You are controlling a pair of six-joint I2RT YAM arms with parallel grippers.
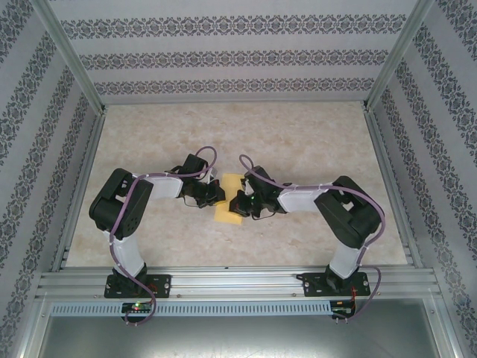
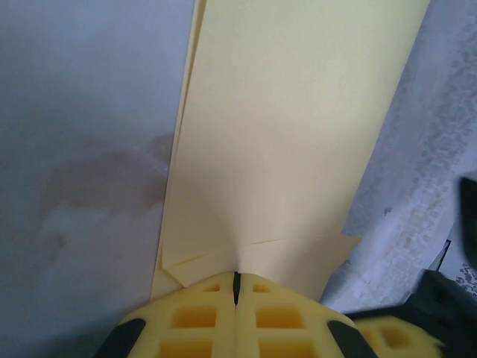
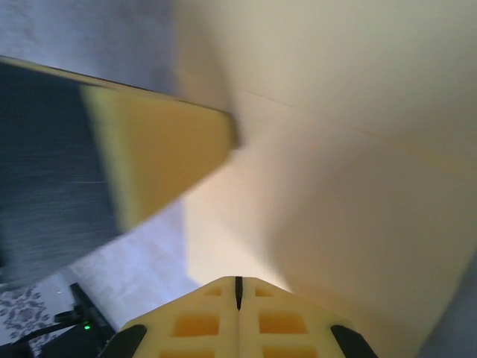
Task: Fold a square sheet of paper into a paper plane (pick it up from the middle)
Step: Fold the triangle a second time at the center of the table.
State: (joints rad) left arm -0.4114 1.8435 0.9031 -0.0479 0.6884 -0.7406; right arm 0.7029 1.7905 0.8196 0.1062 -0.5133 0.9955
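The yellow square sheet of paper [image 1: 228, 212] is sitting mid-counter [image 1: 313, 149], already folded into a narrower layered strip, not yet a pointed plane. The left pincer [image 2: 237, 277] and right pincer [image 3: 238, 282], both fully closed, are touching its opposite edges. Nose and wing folds are seemingly still waiting.

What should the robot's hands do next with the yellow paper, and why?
Probably lay the yellow paper flat and press along its fold. The left hand is shut, pinching the paper's near edge, where small wrinkles spread out; the layers look loose, not creased sharp. The right hand is shut too, close opposite.
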